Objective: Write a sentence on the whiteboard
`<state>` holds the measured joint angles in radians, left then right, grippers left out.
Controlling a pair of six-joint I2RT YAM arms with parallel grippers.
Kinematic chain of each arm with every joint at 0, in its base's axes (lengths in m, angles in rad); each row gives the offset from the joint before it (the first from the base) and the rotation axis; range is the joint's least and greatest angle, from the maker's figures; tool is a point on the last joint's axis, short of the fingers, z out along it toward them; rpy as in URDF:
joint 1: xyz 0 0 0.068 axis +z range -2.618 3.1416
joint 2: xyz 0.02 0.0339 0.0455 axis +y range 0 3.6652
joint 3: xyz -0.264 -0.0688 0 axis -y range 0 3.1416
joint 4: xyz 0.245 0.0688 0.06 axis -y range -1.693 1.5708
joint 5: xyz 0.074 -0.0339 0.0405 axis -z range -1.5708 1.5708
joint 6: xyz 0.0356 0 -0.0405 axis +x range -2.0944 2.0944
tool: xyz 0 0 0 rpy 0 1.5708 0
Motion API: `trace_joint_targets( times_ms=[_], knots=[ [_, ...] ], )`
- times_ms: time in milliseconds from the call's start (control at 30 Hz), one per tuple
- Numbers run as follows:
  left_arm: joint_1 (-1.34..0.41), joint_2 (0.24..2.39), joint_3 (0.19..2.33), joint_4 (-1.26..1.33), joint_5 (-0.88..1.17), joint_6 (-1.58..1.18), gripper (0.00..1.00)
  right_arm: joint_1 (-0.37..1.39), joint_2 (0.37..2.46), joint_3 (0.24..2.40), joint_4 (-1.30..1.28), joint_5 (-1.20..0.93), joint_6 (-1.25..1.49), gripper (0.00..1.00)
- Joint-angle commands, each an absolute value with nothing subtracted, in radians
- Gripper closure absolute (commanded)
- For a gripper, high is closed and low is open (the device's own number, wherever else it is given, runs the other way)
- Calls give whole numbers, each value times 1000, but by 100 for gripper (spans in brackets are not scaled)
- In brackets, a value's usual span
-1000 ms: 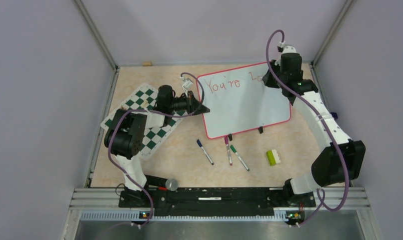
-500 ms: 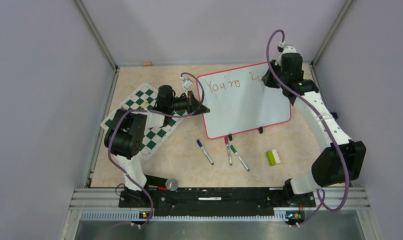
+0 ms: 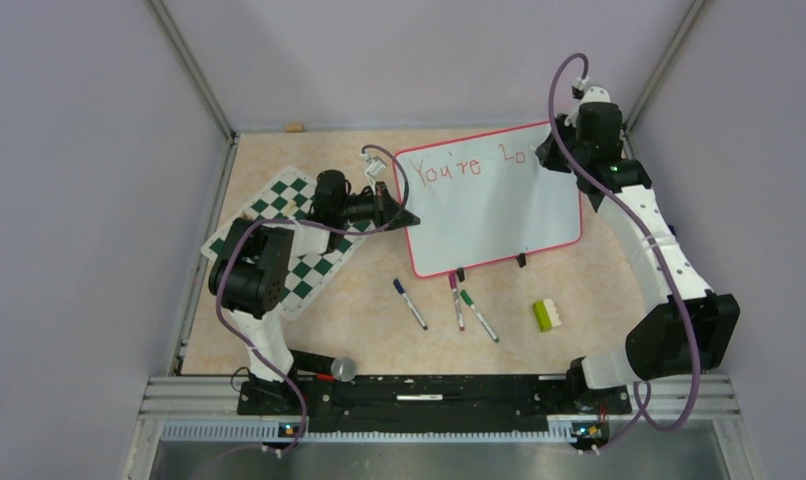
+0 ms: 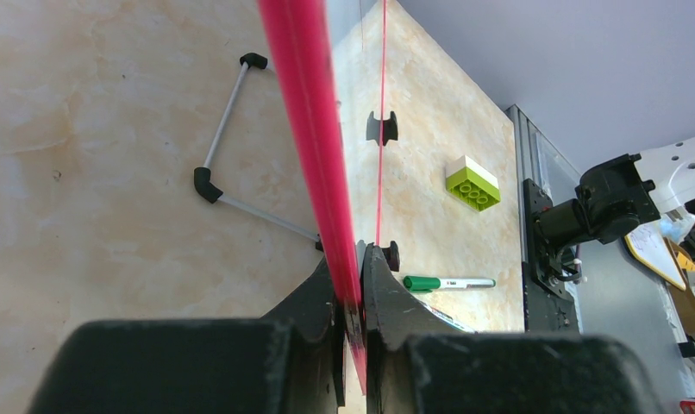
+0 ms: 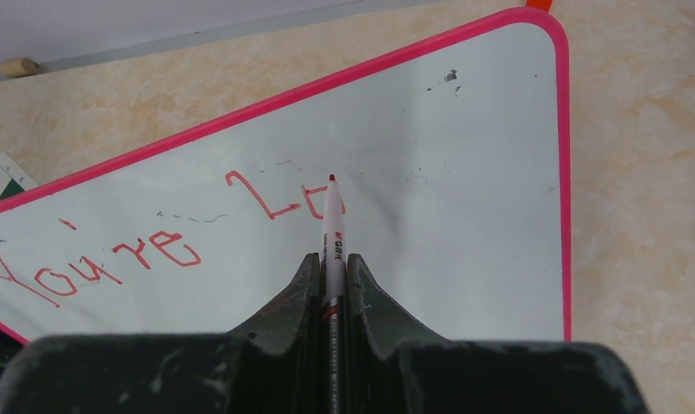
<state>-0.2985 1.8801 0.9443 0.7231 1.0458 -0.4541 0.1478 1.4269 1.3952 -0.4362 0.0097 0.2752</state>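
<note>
The whiteboard [image 3: 499, 205] stands tilted on black feet at the back of the table, with "You're Lo" [image 3: 469, 165] written on it in red. My left gripper [image 3: 407, 217] is shut on the board's pink left edge [image 4: 301, 103], which runs between the jaws [image 4: 351, 259]. My right gripper [image 5: 332, 259] is shut on a red-tipped white marker [image 5: 332, 224]. The marker's tip sits over the last red letter on the whiteboard [image 5: 465, 259]. Whether the tip touches the board I cannot tell. In the top view the right wrist [image 3: 591, 125] hangs over the board's upper right corner.
A green-and-white chess mat [image 3: 299, 245] lies left of the board under the left arm. Blue [image 3: 410, 303], purple [image 3: 456, 300] and green [image 3: 479, 315] markers lie in front of the board. A lime brick [image 3: 547, 314] sits to their right. A cork [image 3: 295, 127] lies at the back wall.
The right arm has shifted right and toward the back wall, uncovering the end of the red writing. The left arm and the board have not moved.
</note>
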Motion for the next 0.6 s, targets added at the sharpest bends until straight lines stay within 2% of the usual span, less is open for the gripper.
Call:
trace_joint_targets(
  times_ms=[0, 567],
  knots=[
    [-322, 1911, 920, 666, 1002, -261, 100, 134, 1429, 1448, -416, 3, 293, 100],
    [-322, 1911, 919, 669, 1002, -261, 100, 135, 1480, 1423, -405, 30, 303, 100]
  ],
)
